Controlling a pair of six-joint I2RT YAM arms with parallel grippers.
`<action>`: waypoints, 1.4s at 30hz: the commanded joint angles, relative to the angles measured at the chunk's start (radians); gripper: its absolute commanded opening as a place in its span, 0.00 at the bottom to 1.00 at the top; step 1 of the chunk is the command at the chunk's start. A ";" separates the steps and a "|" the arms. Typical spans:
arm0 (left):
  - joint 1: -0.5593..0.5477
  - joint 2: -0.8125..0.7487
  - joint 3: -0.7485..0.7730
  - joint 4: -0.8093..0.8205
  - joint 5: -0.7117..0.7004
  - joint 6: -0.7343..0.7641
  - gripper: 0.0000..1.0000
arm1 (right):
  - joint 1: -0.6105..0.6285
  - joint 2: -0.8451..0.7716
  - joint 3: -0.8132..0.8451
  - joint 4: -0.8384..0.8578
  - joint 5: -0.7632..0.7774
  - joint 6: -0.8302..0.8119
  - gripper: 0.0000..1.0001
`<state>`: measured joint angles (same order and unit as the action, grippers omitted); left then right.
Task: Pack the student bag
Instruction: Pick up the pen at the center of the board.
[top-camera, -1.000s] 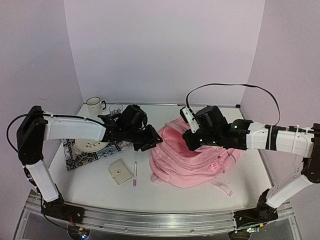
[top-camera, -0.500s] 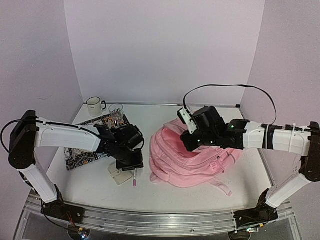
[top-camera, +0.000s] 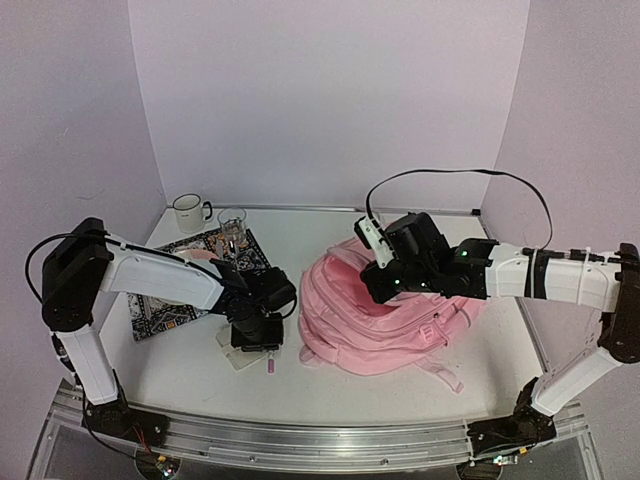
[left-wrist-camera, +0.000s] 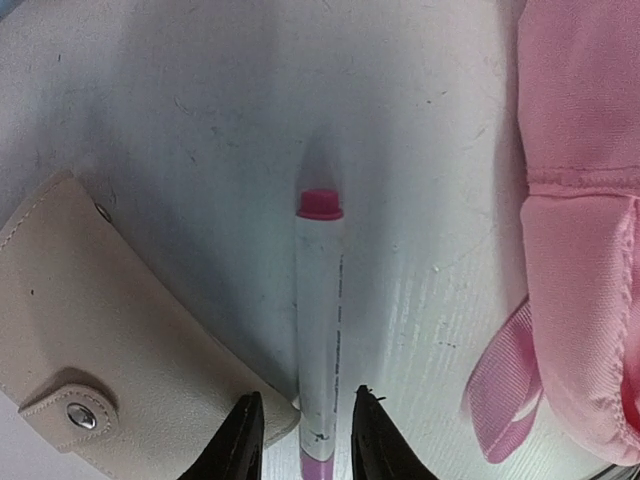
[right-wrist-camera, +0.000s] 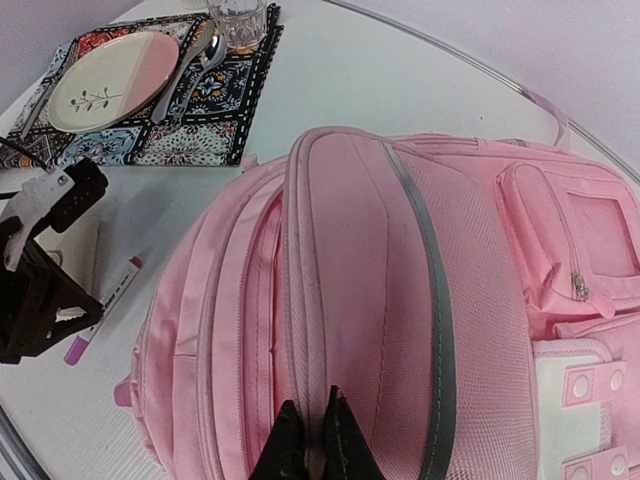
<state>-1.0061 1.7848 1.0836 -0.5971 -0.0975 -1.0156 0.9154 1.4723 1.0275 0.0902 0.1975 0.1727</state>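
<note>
Looks barely begun as packing goes: nothing seen going into the bag (top-camera: 385, 325) yet, and no telling from these views what may already sit inside. Lies slumped on the right half of the worktop (top-camera: 300, 235), its patch pockets turned toward the far right. Pinched at a ridge of fabric beside a zip line by the right gripper (right-wrist-camera: 312, 430), jaws clenched on that fold, apparently to hold the top up or keep a pocket mouth open. Over on the left, the left gripper (left-wrist-camera: 303, 405) set low over a white pen (left-wrist-camera: 320, 300) with a pink cap, flat on the worktop near the bag's edge; jaws parted, one on each side of the barrel, a gap showing on both sides, so not yet gripping. Close against the pen, a cream snap wallet (left-wrist-camera: 90, 330), also loose. Farther left, a patterned placemat (right-wrist-camera: 190, 140) with plate (right-wrist-camera: 105, 75) and spoon (right-wrist-camera: 208, 48), plus a glass (right-wrist-camera: 238, 20) and a mug (top-camera: 188, 212), probably no part of the load. Left to do, by this reckoning: close on the pen, carry it across, drop it into the held opening, then likely the wallet, then zip up.
</note>
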 joint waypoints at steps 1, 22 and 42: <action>0.001 0.051 0.067 -0.017 -0.027 0.035 0.29 | 0.010 -0.036 0.037 0.076 0.006 -0.004 0.00; 0.001 0.052 -0.001 -0.070 0.007 0.021 0.25 | 0.009 -0.036 0.039 0.074 0.018 -0.013 0.00; 0.003 0.067 0.133 -0.072 -0.018 0.021 0.23 | 0.008 -0.046 0.031 0.074 0.021 -0.013 0.00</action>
<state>-1.0061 1.8269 1.1696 -0.6562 -0.1079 -0.9951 0.9154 1.4719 1.0275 0.0902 0.2035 0.1700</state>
